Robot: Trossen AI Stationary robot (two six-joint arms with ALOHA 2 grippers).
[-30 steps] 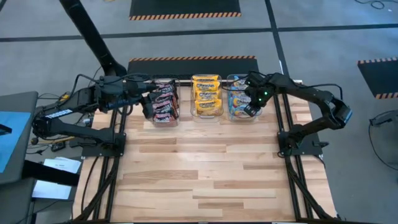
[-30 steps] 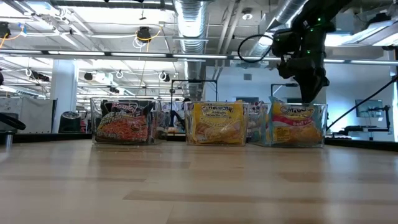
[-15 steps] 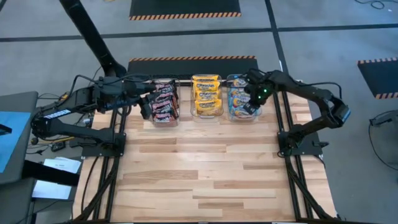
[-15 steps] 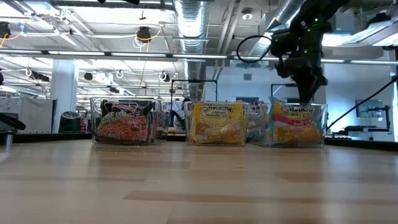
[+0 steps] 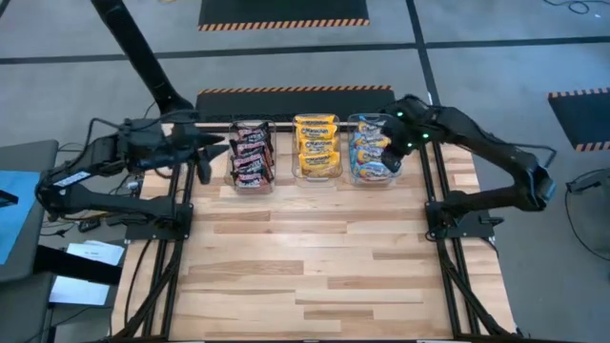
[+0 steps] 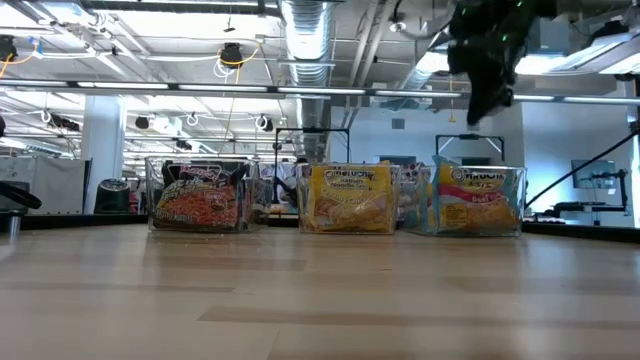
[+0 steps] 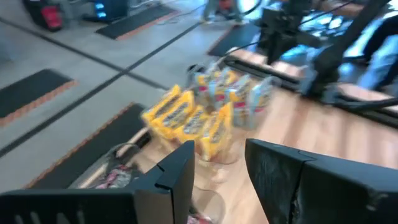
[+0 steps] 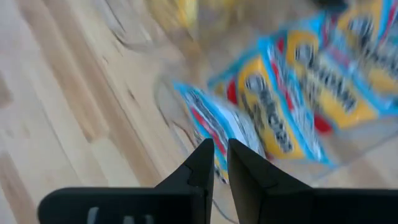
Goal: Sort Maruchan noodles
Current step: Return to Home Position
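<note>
Pale wood, clear plastic, shiny wrappers
The desk (image 5: 315,276) is smooth planked wood with a soft sheen; glossy clear plastic bins (image 6: 302,205) hold crinkly, glossy plastic noodle packets (image 6: 350,200).

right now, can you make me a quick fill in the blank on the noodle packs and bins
1. The yellow packets sit in the ___ one of the three clear bins.
2. The right end effector hangs above the bin that holds the ___ packets.
3. The dark red-black packets fill the ___ bin, beside the left end effector.

Missing words: middle; blue; left
</note>
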